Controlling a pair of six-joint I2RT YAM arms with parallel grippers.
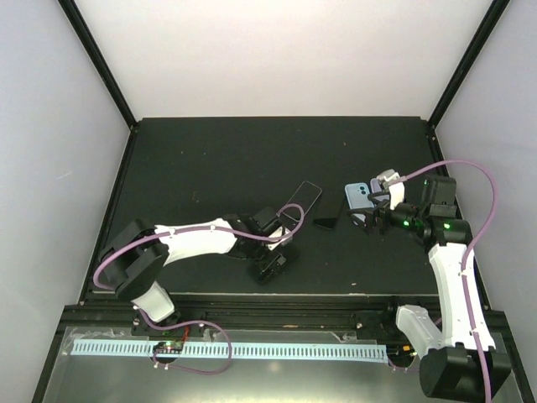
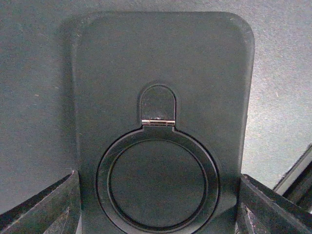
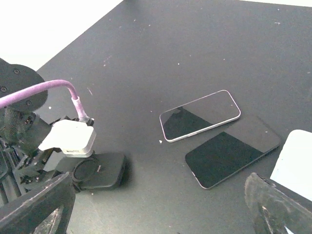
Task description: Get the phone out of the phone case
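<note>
Left fingers (image 2: 44, 207): they sit at the two long edges of the black phone case (image 2: 161, 73), one on each side, pressed against its width.
Left gripper (image 1: 273, 262): it is low over the table (image 1: 210, 159), near the front middle, with the case under it.
Black phone case: it is held just over the table with its back up. The left wrist view shows only the back, so whether a phone is inside cannot be told.
Case ring (image 2: 103, 180): a round ring is folded flat against the back, held by a small metal hinge (image 2: 158, 122) at its top.
Right fingers (image 3: 34, 204): they are spread wide with nothing between them.
Right gripper (image 1: 371, 215): it is on the right side of the table, facing the left gripper and well apart from the case.
Light blue phone (image 1: 359, 198): its back is up and its camera corner is visible. It is just beside the right gripper, and whether it touches a finger cannot be told.
Dark phone (image 3: 233, 152): it lies screen up on the table, between the two grippers.
Silver-rimmed phone (image 3: 200, 115): it lies screen up just beyond the dark phone, at nearly the same angle.
Purple cable (image 3: 48, 90): it loops over the left wrist.
</note>
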